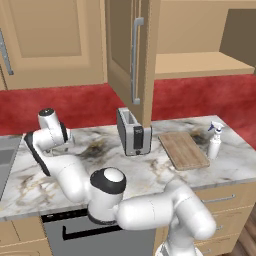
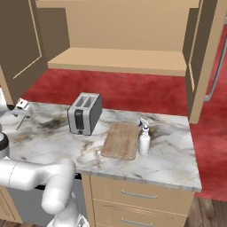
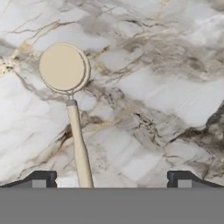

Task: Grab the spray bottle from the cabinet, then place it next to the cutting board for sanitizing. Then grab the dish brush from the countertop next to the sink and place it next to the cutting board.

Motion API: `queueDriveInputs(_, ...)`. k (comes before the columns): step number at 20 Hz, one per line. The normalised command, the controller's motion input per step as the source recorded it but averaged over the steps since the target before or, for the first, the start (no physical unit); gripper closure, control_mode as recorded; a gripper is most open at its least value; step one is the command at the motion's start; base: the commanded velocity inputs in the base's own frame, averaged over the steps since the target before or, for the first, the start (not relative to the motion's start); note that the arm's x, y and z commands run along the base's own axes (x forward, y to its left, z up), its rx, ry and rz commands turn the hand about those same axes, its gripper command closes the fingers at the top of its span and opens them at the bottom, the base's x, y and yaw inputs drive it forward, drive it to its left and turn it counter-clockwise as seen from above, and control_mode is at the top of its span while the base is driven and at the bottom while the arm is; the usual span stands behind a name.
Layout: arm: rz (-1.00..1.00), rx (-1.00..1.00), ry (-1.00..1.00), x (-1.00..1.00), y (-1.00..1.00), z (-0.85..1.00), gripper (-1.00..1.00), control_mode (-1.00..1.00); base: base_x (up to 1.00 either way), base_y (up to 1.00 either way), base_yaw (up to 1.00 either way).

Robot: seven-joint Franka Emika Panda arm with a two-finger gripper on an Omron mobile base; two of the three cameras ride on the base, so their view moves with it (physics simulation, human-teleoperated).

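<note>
The dish brush (image 3: 64, 68) lies flat on the marble countertop (image 3: 148, 87). Its round pale head points away from the hand and its slim handle runs back between the fingers, closer to the left fingertip (image 3: 43, 179). My gripper (image 3: 113, 179) hangs open just above it, holding nothing. The spray bottle (image 1: 215, 141) stands upright on the countertop (image 1: 150, 172), right beside the right edge of the cutting board (image 1: 183, 150). The cabinet (image 1: 200, 64) above stands open with a bare shelf, its door (image 1: 131, 55) swung out.
A silver toaster (image 1: 134, 132) stands left of the cutting board, between it and the hand. The sink (image 1: 7, 156) edge shows at far left. The open cabinet door hangs over the toaster. Drawers (image 2: 137, 195) lie below the counter.
</note>
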Motion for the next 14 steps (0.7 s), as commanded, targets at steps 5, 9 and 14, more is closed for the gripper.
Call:
queueDriveInputs(5, 0.00, 0.00, 0.00, 0.19, 0.22, -0.19, -1.00, -1.00, 0.00, 0.00, 0.00)
queueDriveInputs(9, 0.00, 0.00, 0.00, 0.18, 0.21, -0.18, -1.00, -1.00, 0.00, 0.00, 0.00)
queueDriveInputs(14, 0.00, 0.00, 0.00, 0.13, 0.03, -0.19, -1.00, -1.00, 0.00, 0.00, 0.00)
